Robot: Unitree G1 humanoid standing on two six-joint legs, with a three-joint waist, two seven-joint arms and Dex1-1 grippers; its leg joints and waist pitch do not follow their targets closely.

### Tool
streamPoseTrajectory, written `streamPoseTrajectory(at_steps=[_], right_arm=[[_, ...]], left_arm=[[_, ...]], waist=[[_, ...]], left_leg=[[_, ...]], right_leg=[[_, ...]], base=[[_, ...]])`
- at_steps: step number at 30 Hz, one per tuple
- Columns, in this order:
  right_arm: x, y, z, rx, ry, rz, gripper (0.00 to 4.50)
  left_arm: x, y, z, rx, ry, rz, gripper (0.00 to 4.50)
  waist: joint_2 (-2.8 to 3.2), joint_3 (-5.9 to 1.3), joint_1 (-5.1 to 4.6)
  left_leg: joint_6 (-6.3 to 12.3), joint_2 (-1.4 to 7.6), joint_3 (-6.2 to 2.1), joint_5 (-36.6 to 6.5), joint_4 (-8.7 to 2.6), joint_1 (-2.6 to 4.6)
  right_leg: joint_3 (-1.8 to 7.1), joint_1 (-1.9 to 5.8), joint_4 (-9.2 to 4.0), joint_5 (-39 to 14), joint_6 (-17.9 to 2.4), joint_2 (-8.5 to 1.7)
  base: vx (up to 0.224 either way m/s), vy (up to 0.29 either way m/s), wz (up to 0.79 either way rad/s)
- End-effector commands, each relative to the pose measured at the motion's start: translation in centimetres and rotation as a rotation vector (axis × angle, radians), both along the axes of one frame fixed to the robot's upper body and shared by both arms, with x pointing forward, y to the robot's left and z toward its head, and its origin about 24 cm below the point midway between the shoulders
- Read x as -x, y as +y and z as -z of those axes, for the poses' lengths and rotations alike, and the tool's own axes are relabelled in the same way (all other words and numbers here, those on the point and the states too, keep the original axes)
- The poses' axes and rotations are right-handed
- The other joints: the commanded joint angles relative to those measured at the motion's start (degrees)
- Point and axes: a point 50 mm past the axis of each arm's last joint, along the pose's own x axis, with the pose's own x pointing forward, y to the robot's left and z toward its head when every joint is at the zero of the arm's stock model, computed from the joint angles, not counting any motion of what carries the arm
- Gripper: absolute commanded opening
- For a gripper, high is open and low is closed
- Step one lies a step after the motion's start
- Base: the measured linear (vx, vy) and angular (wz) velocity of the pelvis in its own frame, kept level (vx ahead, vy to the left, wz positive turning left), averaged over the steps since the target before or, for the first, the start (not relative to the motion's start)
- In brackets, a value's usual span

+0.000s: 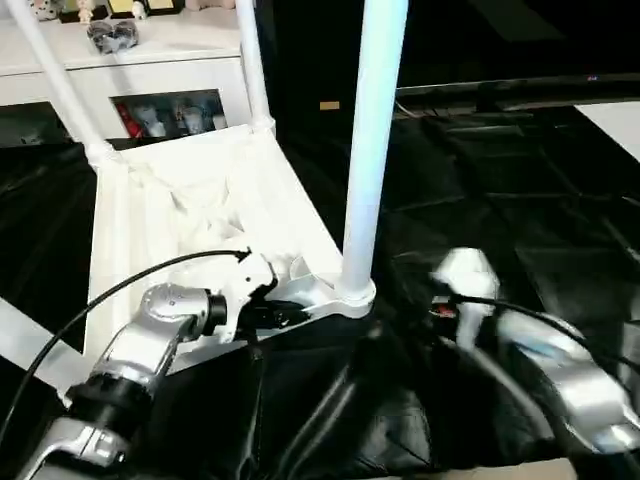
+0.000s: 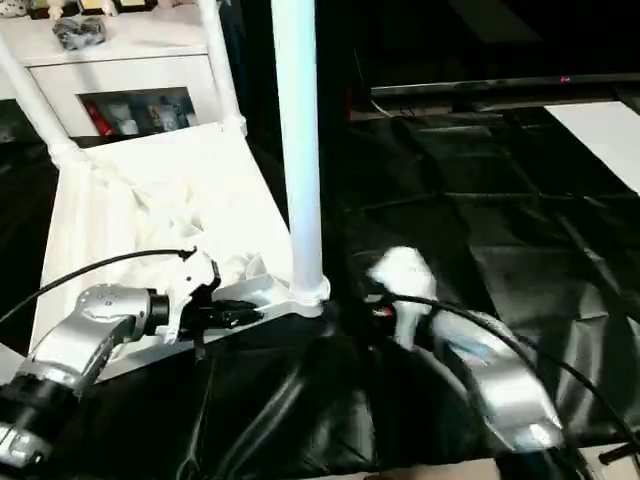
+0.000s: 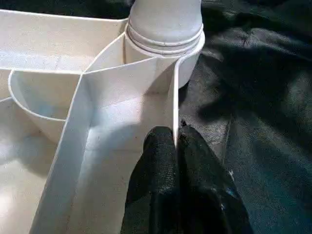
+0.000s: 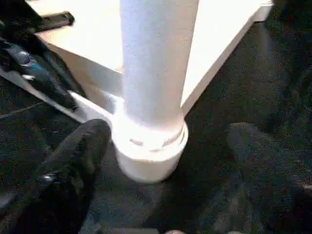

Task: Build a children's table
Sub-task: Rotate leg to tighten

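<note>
**Pinching the tabletop's edge**

My left gripper (image 3: 176,139) is clamped on the thin rim of the upturned tabletop (image 1: 130,230), beside the corner socket (image 3: 165,53) holding an upright leg (image 1: 368,150). My right gripper (image 4: 165,165) gapes wide around that socket, on black sheeting (image 1: 520,200).

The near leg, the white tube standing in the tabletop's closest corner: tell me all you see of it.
The white tapered plastic tube leg stands upright, its ringed foot seated in the round corner socket of the white ribbed tabletop, which lies underside up on black sheeting. Its top runs out of frame. The left gripper is shut on the thin rim wall beside the socket. The right gripper is open, its fingers either side of the leg's base, not touching.
</note>
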Motion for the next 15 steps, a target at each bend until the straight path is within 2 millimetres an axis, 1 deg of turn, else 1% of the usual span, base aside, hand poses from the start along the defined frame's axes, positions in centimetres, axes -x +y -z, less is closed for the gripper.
streamPoseTrajectory(at_steps=[1,2,3,4,5,6,7,8,9,10,11,13,15], right_arm=[[-0.7,0.7,0.5,0.020,0.003,-0.042,4.47],[-0.8,0.8,0.6,0.024,0.007,-0.054,4.47],[-0.9,0.9,0.8,0.027,0.013,-0.065,4.47],[-1.1,1.0,0.9,0.029,0.018,-0.075,4.47],[-1.2,1.1,0.9,0.029,0.019,-0.087,4.47],[-1.3,1.3,0.9,0.027,0.019,-0.100,4.47],[-1.6,1.7,0.8,0.013,0.023,-0.140,4.47],[-1.6,1.7,0.8,0.013,0.023,-0.140,4.47],[-1.7,1.9,0.7,0.009,0.024,-0.158,4.47],[-1.7,2.0,0.7,0.007,0.029,-0.172,4.47],[-1.8,2.1,0.7,0.007,0.034,-0.182,4.30],[-2.1,2.3,0.8,0.006,0.036,-0.208,4.13],[-2.3,2.4,0.8,0.005,0.036,-0.227,4.10]], left_arm=[[1.2,-1.5,0.5,0.025,0.032,0.080,0.00],[1.2,-1.6,0.4,0.029,0.027,0.084,0.00],[1.3,-1.7,0.4,0.030,0.023,0.085,0.00],[1.3,-1.8,0.3,0.030,0.021,0.090,0.00],[1.4,-1.8,0.3,0.027,0.022,0.096,0.00],[1.4,-1.8,0.2,0.025,0.023,0.099,0.00],[1.6,-1.7,0.2,0.016,0.026,0.107,0.00],[1.6,-1.7,0.2,0.016,0.026,0.107,0.00],[1.6,-1.6,0.2,0.011,0.027,0.112,0.00],[1.6,-1.5,0.2,0.007,0.028,0.115,0.00],[1.7,-1.5,0.2,0.004,0.028,0.117,0.00],[1.7,-1.3,0.2,-0.002,0.030,0.117,0.00],[1.7,-1.2,0.2,-0.007,0.031,0.117,0.00]], waist=[[-1.32,-2.99,0.50],[-1.24,-3.04,0.60],[-1.40,-3.11,0.80],[-1.28,-3.24,1.22],[-1.30,-3.29,1.42],[-1.33,-3.44,1.74],[-1.55,-3.68,1.99],[-1.53,-3.75,2.02],[-1.50,-3.77,2.10],[-1.57,-3.59,2.21],[-1.58,-3.62,2.28],[-1.62,-3.57,2.33],[-1.51,-3.46,2.52]], left_leg=[[3.62,4.08,-1.29,-11.1,-4.87,0.85],[4.10,4.10,-1.22,-10.1,-4.75,0.79],[4.45,4.06,-1.06,-9.5,-4.63,0.91],[5.16,4.07,-0.95,-8.0,-4.38,0.97],[5.53,4.06,-0.92,-7.1,-4.33,0.96],[6.23,4.03,-0.84,-5.1,-4.08,0.98],[7.35,3.93,-0.80,-3.1,-3.79,0.82],[7.68,3.92,-0.85,-2.5,-3.68,0.70],[8.02,3.90,-0.78,-2.2,-3.61,0.72],[8.38,3.92,-0.72,-2.3,-3.62,0.64],[8.32,3.96,-0.72,-3.0,-3.65,0.70],[7.77,4.06,-0.71,-4.2,-3.73,0.80],[7.08,4.16,-0.71,-5.3,-3.90,0.96]], right_leg=[[1.33,1.43,-3.96,-5.3,-16.4,-3.02],[1.23,1.51,-3.74,-3.6,-16.9,-2.98],[1.25,1.49,-3.75,-2.8,-17.0,-2.89],[1.29,1.52,-3.46,-0.7,-17.2,-2.92],[1.24,1.54,-3.34,0.3,-17.3,-2.86],[1.22,1.54,-3.04,2.8,-17.4,-2.79],[1.08,1.65,-2.62,6.1,-17.8,-2.74],[1.06,1.73,-2.47,6.9,-17.9,-2.83],[1.05,1.63,-2.48,7.3,-18.0,-2.81],[1.06,1.60,-2.55,6.9,-18.0,-2.79],[1.00,1.61,-2.58,5.8,-18.1,-2.81],[0.97,1.49,-2.64,3.8,-18.3,-2.81],[1.00,1.38,-2.76,2.1,-18.2,-2.75]], base=[[0.000,0.000,0.00],[0.000,0.000,0.00],[0.000,0.000,0.00],[0.000,0.000,0.00],[0.000,0.000,0.00],[0.000,0.000,0.00],[0.000,0.000,0.00],[0.000,0.000,0.00],[0.000,0.000,0.00],[0.000,0.000,0.00],[0.000,0.000,0.00],[0.000,0.000,0.00],[0.000,0.000,0.00]])
